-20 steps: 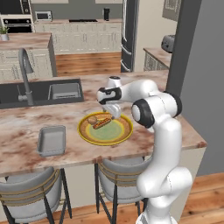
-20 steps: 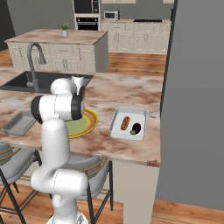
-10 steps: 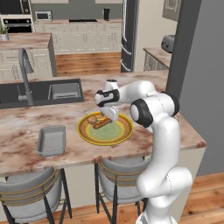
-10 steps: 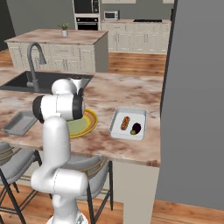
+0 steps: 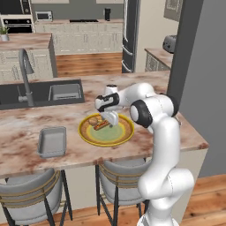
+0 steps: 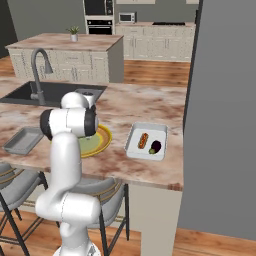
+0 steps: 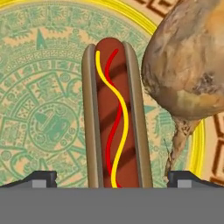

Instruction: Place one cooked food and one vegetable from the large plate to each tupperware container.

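Note:
On the large plate with its yellow rim lie a hot dog, the cooked food, and a round tan-brown vegetable. My gripper hangs open just above the plate. In the hand view its tips straddle the hot dog, with the tan vegetable to one side on the plate. The whitish tupperware container holds a second hot dog and a dark purple vegetable. The grey tupperware container lies left of the plate with nothing in it.
A dark sink basin with a curved faucet lies behind the plate on the marble counter. Two stools stand under the near edge. A grey wall bounds the counter on the right.
The gripper has come down toward the plate and now sits low over the hot dog, still open. The food and both containers have stayed put.

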